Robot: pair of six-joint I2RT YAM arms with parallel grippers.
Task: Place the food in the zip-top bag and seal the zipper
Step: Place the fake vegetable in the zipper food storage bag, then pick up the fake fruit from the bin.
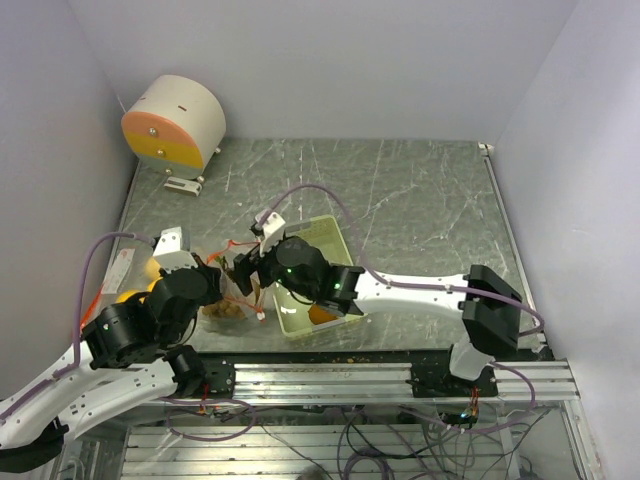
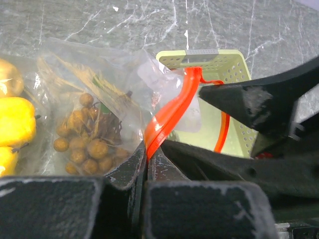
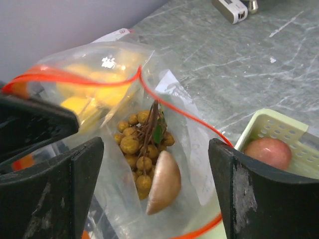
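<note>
The left claw (image 2: 148,159) pinches the orange zipper rim (image 2: 167,117) of the zip-top bag (image 3: 194,149). If that thin strip slips free, the mouth could sag shut before the apple (image 3: 269,152), lying in the green tray (image 3: 264,124), goes in. The right claw (image 3: 154,144) hangs spread over the mouth (berries (image 3: 139,144) and a brownish fruit are inside) and might snag the film. The scratched grey table (image 1: 400,200) looks slick, so the bag may slide. Pale walls (image 1: 350,60) close in, with a round drum (image 1: 175,125) at the back corner.
</note>
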